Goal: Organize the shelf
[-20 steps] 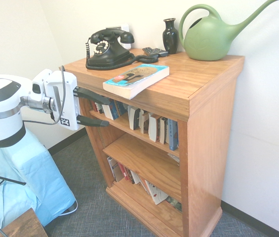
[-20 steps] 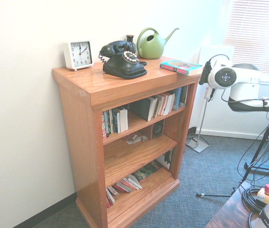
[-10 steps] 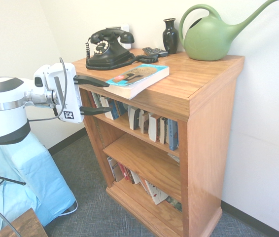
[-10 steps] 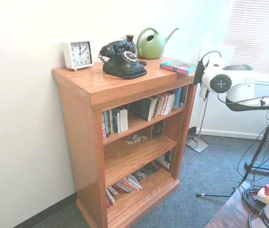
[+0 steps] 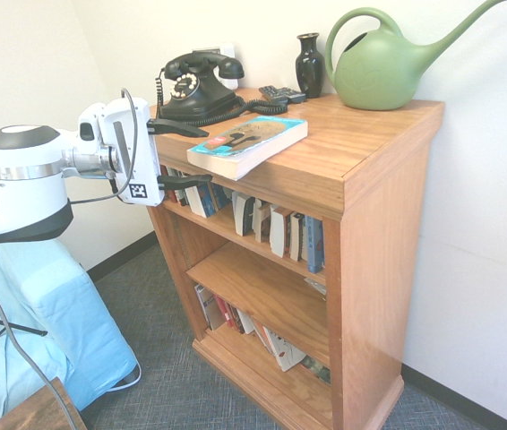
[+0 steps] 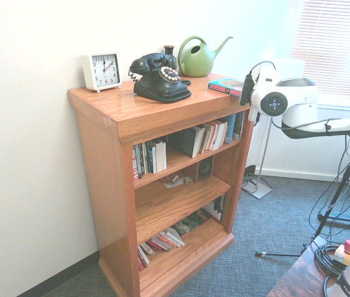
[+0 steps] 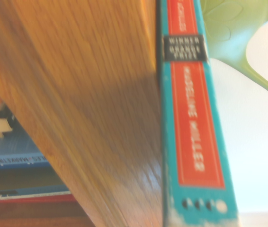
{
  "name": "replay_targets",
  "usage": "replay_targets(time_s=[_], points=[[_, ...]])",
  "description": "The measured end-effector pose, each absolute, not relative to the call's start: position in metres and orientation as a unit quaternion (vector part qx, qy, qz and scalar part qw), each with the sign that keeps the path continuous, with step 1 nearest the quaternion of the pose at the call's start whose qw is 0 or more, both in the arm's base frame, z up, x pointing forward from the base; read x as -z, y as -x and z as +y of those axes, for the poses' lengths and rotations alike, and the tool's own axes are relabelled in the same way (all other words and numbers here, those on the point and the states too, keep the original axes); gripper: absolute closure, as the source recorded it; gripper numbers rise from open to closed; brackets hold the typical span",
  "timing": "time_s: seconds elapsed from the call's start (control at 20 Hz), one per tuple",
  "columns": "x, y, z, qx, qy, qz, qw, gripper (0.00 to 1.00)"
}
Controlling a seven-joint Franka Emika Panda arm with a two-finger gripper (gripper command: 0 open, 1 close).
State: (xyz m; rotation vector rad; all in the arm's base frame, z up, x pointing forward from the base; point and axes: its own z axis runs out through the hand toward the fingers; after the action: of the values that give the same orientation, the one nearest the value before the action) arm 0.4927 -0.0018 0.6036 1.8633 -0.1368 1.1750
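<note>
First exterior view shows the tool [image 5: 186,154] spread wide and level, one finger above and one below the shelf's [image 5: 361,143] overhanging top, near the teal paperback [image 5: 249,143]. Advance straight, raising slightly so both fingers bracket the book alone.

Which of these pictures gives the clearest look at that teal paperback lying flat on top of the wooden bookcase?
The first exterior view: the teal paperback book lies there with its whole cover showing, overhanging the front edge of the orange-brown wooden bookcase. The second exterior view shows it small and edge-on, beside the arm. The wrist view shows only its red-and-teal spine, blurred.
</note>
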Motion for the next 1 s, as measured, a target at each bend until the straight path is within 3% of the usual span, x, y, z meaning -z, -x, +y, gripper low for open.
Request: replay_targets(time_s=[0.5,0.55,1.0], points=[[-0.597,-0.523,-0.018,-0.464,-0.756,-0.063,0.457,0.0],[-0.595,-0.524,-0.018,-0.462,-0.757,-0.062,0.458,1.0],[-0.596,-0.529,-0.021,-0.464,-0.754,-0.062,0.461,1.0]])
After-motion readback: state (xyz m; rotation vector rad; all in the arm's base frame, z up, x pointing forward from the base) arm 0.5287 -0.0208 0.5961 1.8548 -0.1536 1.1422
